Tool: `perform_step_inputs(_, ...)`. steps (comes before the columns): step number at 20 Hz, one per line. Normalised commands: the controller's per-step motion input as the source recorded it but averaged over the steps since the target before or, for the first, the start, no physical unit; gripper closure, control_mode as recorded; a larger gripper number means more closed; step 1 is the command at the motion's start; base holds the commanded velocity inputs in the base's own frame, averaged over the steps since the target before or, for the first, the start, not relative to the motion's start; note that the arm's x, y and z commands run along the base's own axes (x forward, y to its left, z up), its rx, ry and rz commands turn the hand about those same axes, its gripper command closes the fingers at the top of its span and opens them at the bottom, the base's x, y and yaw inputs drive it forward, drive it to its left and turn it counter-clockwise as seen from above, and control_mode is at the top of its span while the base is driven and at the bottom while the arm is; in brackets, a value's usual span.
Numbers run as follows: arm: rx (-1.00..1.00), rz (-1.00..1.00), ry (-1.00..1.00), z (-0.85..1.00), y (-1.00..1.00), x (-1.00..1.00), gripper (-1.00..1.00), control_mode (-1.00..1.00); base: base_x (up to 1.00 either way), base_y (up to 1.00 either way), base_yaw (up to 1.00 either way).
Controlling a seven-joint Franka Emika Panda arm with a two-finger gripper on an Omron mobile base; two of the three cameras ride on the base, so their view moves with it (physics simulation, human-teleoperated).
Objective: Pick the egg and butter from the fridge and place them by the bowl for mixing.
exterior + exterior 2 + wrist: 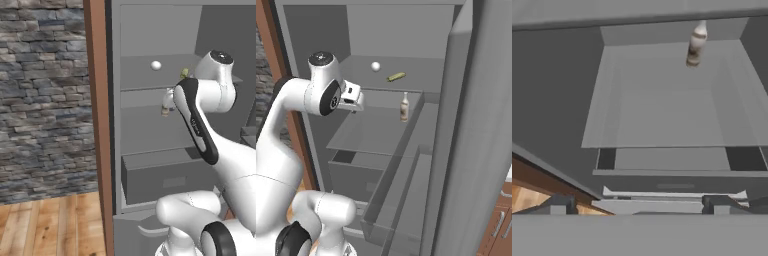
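Right base view, contents of the open fridge (363, 135), counted: one egg (375, 66), one yellowish stick-shaped item (396, 76), one small bottle (404, 107), one drawer (356, 180), two flat grey shelves.

Upper shelf: held the egg, small and white, toward the back, with the yellowish stick lying on its side just to the right of it; the two were near each other but apart. Whether the stick was the butter could not be told.

Middle shelf: held the bottle alone, upright toward the back, a little right of the middle, pale with a darker band around it.

Drawer: boxy, grey, below the middle shelf; nothing could be seen in it from the room.

Gripper (639, 204): one, on the white arm, raised in front of the fridge at about the height of the middle shelf. Its two dark fingertips stood spread wide with nothing between them, as seen in the hand view. It was well apart from the egg, which lay one shelf higher.

Left base view: same egg (156, 65) on the upper shelf, the bottle (166, 105) partly hidden behind the arm.
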Motion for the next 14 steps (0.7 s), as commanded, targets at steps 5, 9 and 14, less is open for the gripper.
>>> perform_step_inputs(5,-0.04,-0.02,-0.22,0.19,-0.22,0.15,-1.0,-1.0,0.0,0.0,0.0)
perform_step_inputs(9,-0.08,-0.09,-0.25,0.19,-0.18,0.3,-1.0,-1.0,0.0,0.0,0.0)
perform_step_inputs(14,-0.02,-0.26,0.04,0.28,-0.14,0.44,-1.0,-1.0,0.0,0.0,0.0)
